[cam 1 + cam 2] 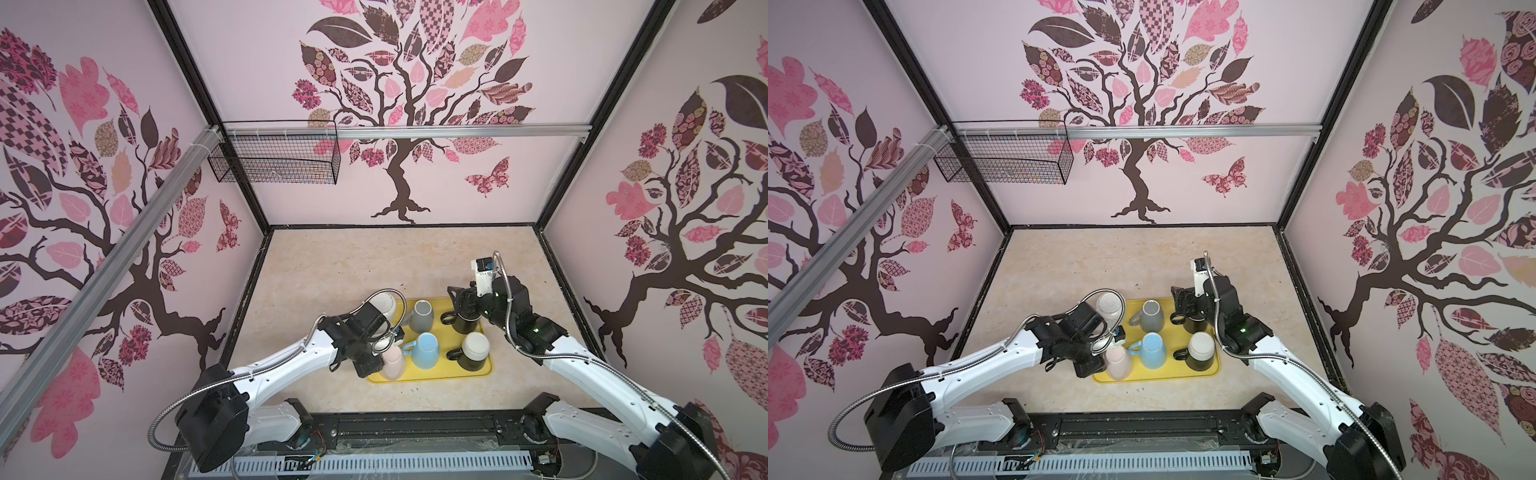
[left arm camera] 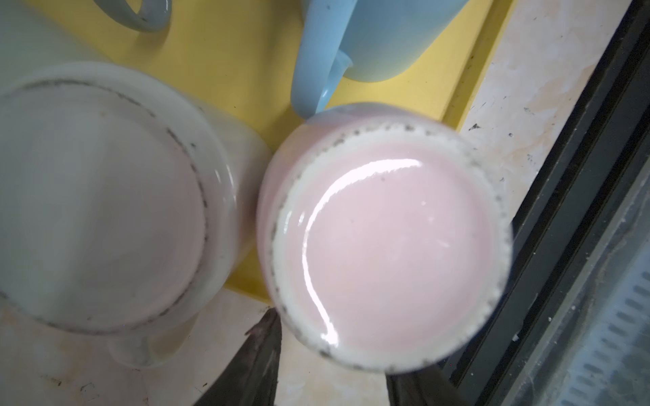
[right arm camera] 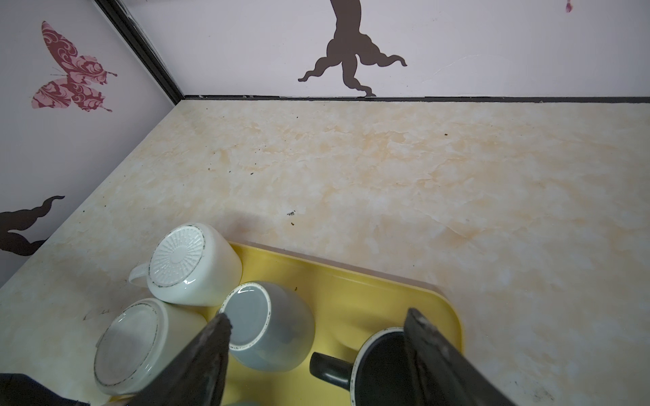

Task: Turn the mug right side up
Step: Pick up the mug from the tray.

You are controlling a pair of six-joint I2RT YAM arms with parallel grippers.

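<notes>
Pink mug (image 2: 383, 239) is inverted, base up, at the near-left corner of the yellow tray (image 3: 351, 281). Its glaze is pale pink, with a whitish unglazed foot ring speckled dark and an arc of glare across the base. The blue mug (image 1: 426, 351) has its handle just beside it.

Left gripper (image 2: 337, 348) is above the pink mug, fingers either side of the base. Contact can't be made out — gripped or merely straddled, cannot tell.

Right gripper (image 3: 316, 316) has its jaws spread wide and holds nothing. It is above the upright black mug (image 3: 380, 369) at the tray's far-right end.
</notes>
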